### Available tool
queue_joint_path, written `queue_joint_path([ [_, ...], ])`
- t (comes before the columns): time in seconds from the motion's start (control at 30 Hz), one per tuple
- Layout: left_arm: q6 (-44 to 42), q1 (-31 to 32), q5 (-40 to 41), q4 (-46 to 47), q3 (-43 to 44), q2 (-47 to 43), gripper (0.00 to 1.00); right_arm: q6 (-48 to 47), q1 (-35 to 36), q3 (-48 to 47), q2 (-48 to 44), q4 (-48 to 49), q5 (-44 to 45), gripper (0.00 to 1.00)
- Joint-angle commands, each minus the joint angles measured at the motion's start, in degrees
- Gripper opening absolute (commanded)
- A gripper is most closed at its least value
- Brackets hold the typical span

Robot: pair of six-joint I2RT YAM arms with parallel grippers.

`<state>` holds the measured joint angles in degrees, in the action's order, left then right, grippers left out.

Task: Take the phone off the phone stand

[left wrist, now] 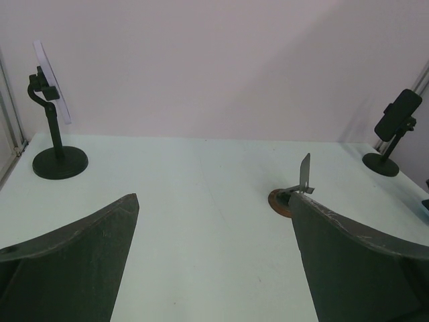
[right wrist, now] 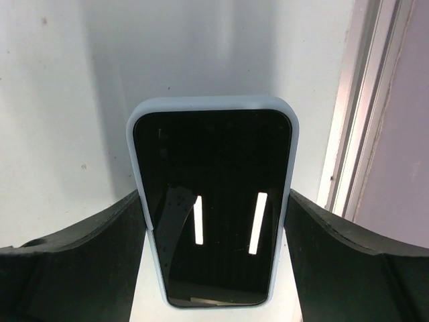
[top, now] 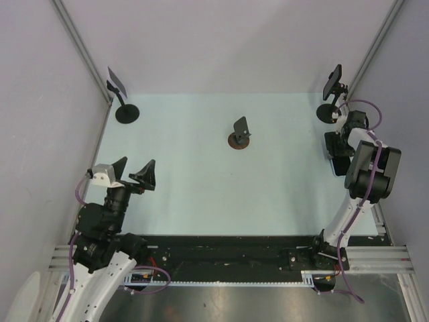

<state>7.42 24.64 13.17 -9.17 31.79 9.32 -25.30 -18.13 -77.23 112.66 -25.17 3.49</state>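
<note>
A phone [right wrist: 213,221] with a black screen and pale blue case sits between the fingers of my right gripper [right wrist: 214,196], screen toward the camera. Both fingers press against its long sides. In the top view my right gripper [top: 337,154] points down at the table's right edge and hides part of the phone. I cannot tell whether the phone rests on the table or is held just above it. A small phone stand [top: 240,136] with a brown round base stands mid-table with nothing on it; it also shows in the left wrist view [left wrist: 295,193]. My left gripper [top: 137,165] is open and empty at near left.
A tall black stand [top: 124,100] holding a pale phone is at the back left corner. Another tall stand [top: 331,94] holding a dark phone is at the back right corner, just beyond my right arm. Aluminium frame posts [right wrist: 355,134] and walls close both sides.
</note>
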Motion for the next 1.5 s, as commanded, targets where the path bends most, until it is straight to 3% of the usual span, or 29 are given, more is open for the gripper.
queue_joint_path([
  [0.0, -1.8, -0.21, 0.19, 0.38, 0.11, 1.05, 1.0, -0.37, -1.73, -1.86, 4.32, 0.39, -2.95, 0.25],
  [0.23, -1.97, -0.65, -0.07, 0.47, 0.11, 1.31, 1.0, -0.54, -3.93, -3.36, 5.9, -3.39, -9.9, 0.43],
  [0.5, -2.06, -0.74, -0.07, 0.47, 0.11, 1.66, 1.0, -1.07, -4.63, -3.8, 6.96, -4.89, -12.1, 0.74],
  [0.7, -2.06, -0.74, -0.07, 0.47, 0.11, 1.67, 1.0, 0.78, -4.55, -4.16, 5.12, -3.66, -13.15, 0.87],
  [0.93, -1.97, -0.83, -0.25, 0.29, 0.11, 2.02, 1.0, 4.99, -4.28, -4.33, 0.99, 0.2, -14.65, 0.96],
  [1.13, -1.45, -0.83, -1.12, 0.21, 0.11, 2.98, 1.0, 15.79, -3.23, -4.33, -6.83, 5.04, -15.88, 0.99],
  [1.47, 1.1, -0.83, 0.1, -0.32, 1.69, 8.77, 1.0, 34.6, 10.83, -2.49, -26.07, 8.99, -11.83, 1.0],
])
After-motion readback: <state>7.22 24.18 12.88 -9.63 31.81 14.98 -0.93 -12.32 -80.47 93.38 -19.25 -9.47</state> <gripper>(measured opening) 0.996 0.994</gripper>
